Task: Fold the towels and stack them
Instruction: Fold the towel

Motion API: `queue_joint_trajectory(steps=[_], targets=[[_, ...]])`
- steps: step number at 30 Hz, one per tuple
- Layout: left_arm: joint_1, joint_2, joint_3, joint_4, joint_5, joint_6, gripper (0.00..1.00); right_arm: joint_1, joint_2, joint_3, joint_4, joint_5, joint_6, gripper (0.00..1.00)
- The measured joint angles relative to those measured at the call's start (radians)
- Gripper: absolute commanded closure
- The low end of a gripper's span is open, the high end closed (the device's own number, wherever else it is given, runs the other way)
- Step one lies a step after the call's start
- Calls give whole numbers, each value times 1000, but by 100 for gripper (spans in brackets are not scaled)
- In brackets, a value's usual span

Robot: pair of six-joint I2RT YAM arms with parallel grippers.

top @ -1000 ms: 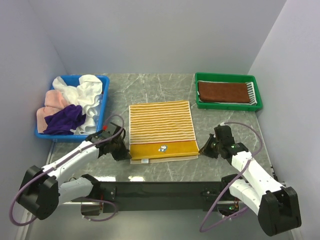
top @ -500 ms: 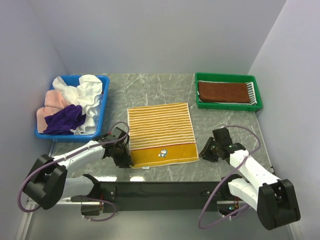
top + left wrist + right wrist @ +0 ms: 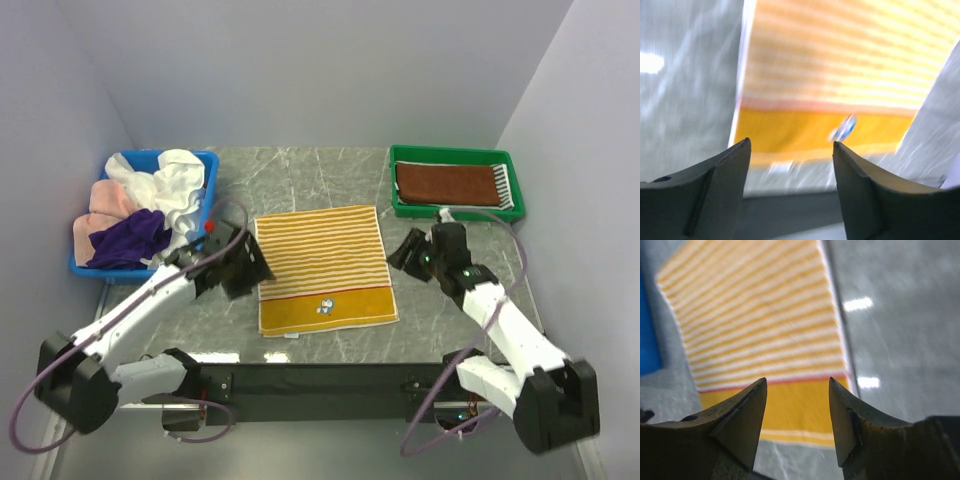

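The yellow-white striped towel (image 3: 325, 268) lies spread flat at the middle of the surface (image 3: 300, 180), its solid yellow band toward 6 o'clock. The left tool (image 3: 248, 270) stands at the towel's 9 o'clock edge and the right tool (image 3: 402, 250) just off its 3 o'clock edge, each with jaws apart and nothing between them. At 10 o'clock a blue bin (image 3: 211, 190) holds a heap of white, pink and purple towels (image 3: 150, 215), and at 2 o'clock a green tray (image 3: 455, 213) holds a folded brown towel (image 3: 445, 184).

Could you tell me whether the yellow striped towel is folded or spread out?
Spread out: the yellow striped towel lies flat, stripes and plain band both showing.
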Motion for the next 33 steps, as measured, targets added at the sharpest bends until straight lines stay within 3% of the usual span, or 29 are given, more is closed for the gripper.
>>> queue_joint_trajectory(steps=[7,11,16,24,29,33], targets=[[160,416,257,209,-25,105,58,0,427,232,281,-64,-29,49],[198,655,419,274,-41,158,67,0,650,369,380,-87,-35,51],[231,808,484,293,-53,185,74,0,890,529,423,-90,-31,54],[258,843,482,295,-63,178,64,0,1046,660,350,-6,18,58],[257,835,481,303,-56,181,44,1,1003,647,303,73,4,58],[253,800,481,262,-68,194,29,22,882,603,246,102,-59,57]])
